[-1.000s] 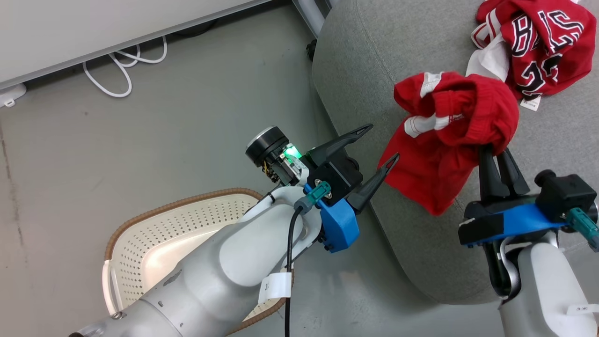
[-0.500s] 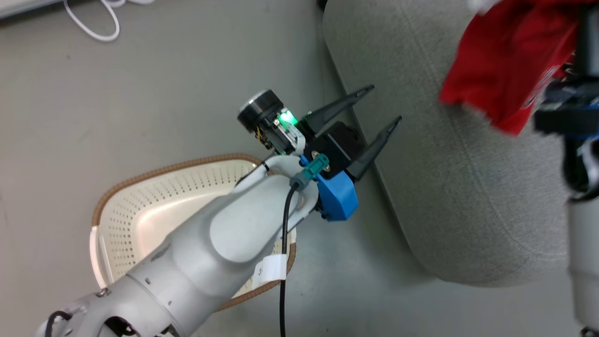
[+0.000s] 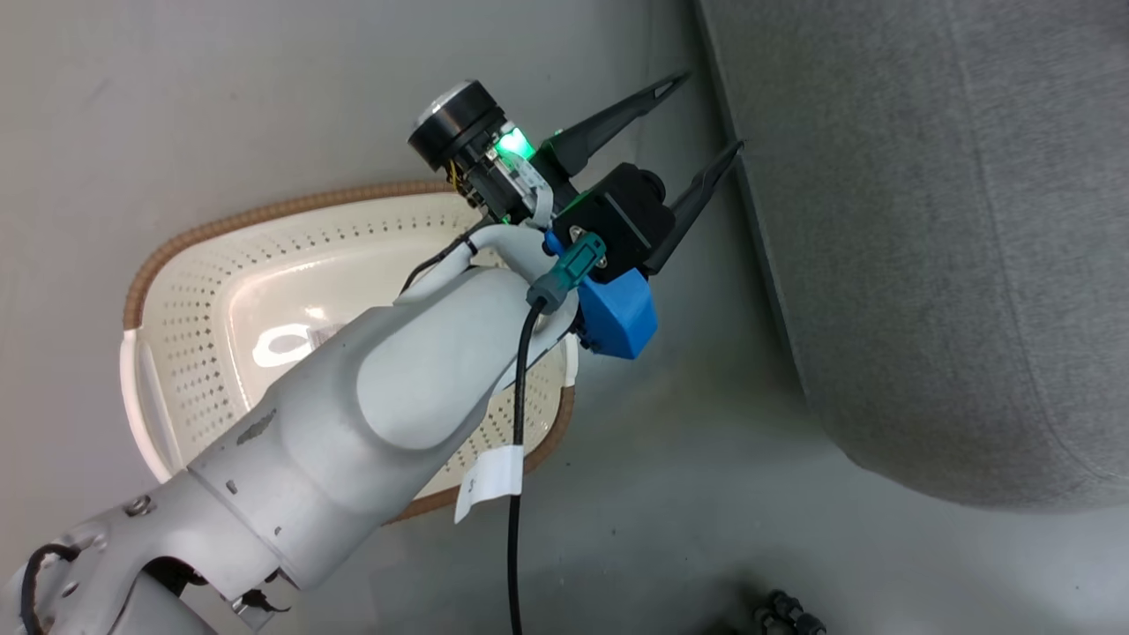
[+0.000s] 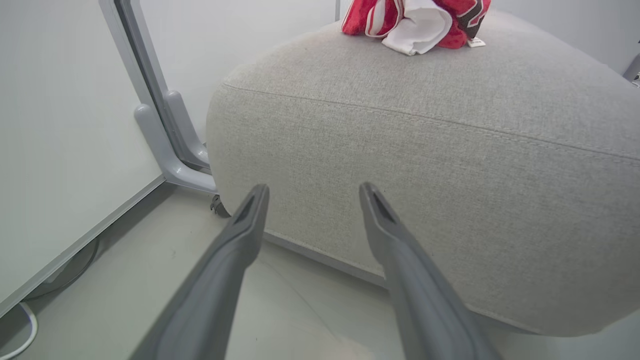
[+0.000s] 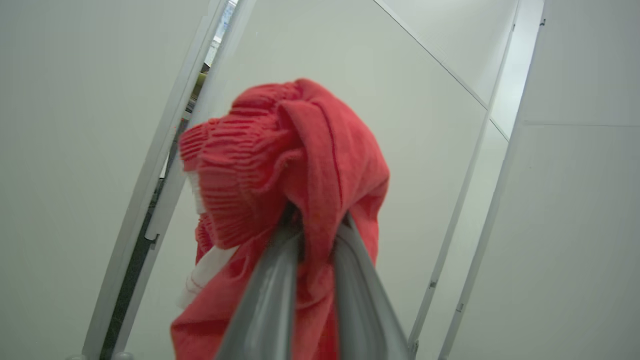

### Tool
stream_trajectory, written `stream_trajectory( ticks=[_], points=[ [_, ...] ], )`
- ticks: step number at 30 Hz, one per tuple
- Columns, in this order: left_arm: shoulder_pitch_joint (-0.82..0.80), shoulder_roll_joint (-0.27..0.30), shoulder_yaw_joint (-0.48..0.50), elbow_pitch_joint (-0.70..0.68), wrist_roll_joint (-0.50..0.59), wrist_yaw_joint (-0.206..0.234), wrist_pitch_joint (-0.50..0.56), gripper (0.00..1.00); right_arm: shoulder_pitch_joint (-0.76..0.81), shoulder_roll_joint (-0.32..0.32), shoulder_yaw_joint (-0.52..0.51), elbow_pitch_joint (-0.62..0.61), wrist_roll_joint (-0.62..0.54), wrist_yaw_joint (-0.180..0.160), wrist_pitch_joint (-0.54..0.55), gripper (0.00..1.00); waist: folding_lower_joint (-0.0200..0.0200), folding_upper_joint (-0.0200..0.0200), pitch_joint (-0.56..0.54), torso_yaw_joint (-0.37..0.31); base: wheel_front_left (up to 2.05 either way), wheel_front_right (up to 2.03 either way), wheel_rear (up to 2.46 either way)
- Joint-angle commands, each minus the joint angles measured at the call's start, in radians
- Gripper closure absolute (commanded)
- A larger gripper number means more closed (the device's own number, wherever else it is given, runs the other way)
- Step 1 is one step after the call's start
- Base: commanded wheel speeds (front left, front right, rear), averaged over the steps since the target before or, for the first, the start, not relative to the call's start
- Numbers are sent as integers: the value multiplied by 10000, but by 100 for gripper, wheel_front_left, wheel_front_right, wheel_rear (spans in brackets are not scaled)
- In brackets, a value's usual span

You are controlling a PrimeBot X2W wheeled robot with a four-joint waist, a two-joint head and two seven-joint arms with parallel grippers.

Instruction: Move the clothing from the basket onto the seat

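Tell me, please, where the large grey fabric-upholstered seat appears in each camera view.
Head view: the large grey fabric seat occupies the right side, just right of the open left gripper.
Left wrist view: the seat spans centre and right, beyond that gripper, with red-and-white clothing on top.
Right wrist view: this camera faces pale wall panels behind a red garment pinched by the right gripper.
Shared landmark: the left gripper, beside the seat's edge.

Floor (image 3: pixel 220 88): smooth grey, faintly glossy.
Wall (image 4: pixel 60 100): plain pale panels with thin seams.
Post (image 4: pixel 155 120): grey metal upright at the wall's foot.
Light: soft, even.
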State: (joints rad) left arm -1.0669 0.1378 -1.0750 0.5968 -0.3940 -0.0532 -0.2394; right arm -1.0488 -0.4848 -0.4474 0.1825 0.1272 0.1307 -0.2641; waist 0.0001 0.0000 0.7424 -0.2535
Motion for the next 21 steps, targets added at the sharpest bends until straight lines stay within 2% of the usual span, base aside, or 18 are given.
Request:
stream_trajectory(
  ticks=[1,4,6,10,21],
  points=[
    [-257,58,0,-128,96,35,38,0,-209,-403,-318,412,177,1,-4,100,-1,0,476,162,0,0,0],
    [-341,139,-16,-268,134,103,58,0,-89,-739,-702,1076,168,1,-4,100,-1,0,708,184,0,0,0],
    [-372,171,-33,-360,162,125,59,0,173,-695,-843,1448,104,1,-4,100,-1,0,835,175,0,0,0],
    [-421,262,-94,-462,171,151,110,0,593,-269,-929,2033,-58,1,-4,100,-1,0,993,167,0,0,0],
    [-494,376,-181,-654,104,208,245,0,1643,867,-811,2486,-412,1,-6,100,-1,0,1106,275,0,0,0]
  ],
)
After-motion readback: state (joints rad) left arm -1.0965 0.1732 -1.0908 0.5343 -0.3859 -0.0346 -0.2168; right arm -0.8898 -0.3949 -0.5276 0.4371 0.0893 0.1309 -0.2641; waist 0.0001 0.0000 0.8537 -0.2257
